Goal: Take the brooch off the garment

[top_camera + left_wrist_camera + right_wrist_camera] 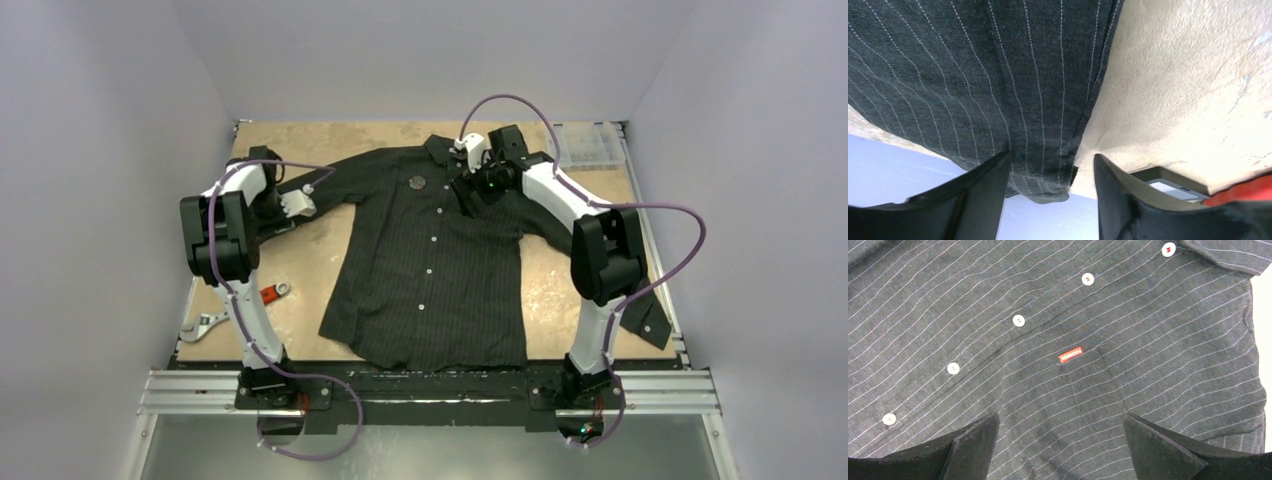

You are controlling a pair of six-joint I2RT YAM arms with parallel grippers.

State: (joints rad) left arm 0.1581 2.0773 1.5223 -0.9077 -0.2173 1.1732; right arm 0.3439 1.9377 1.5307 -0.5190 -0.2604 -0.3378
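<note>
The garment (430, 270), a black pinstriped shirt, lies flat on the table with its collar at the far side. The brooch (417, 182), a small round grey disc, sits on its chest left of the button row. My right gripper (472, 192) hovers over the chest just right of the brooch. In the right wrist view it (1060, 427) is open above the pocket and the small red tag (1071, 355), and the brooch is out of that view. My left gripper (305, 200) is at the left sleeve. It (1050, 167) is open with the sleeve hem (1048, 192) between its fingers.
A silver wrench (203, 326) with a red handle lies on the table (300, 260) left of the shirt. A clear plastic box (592, 145) stands at the back right. The shirt's right sleeve (645, 315) lies by the right edge.
</note>
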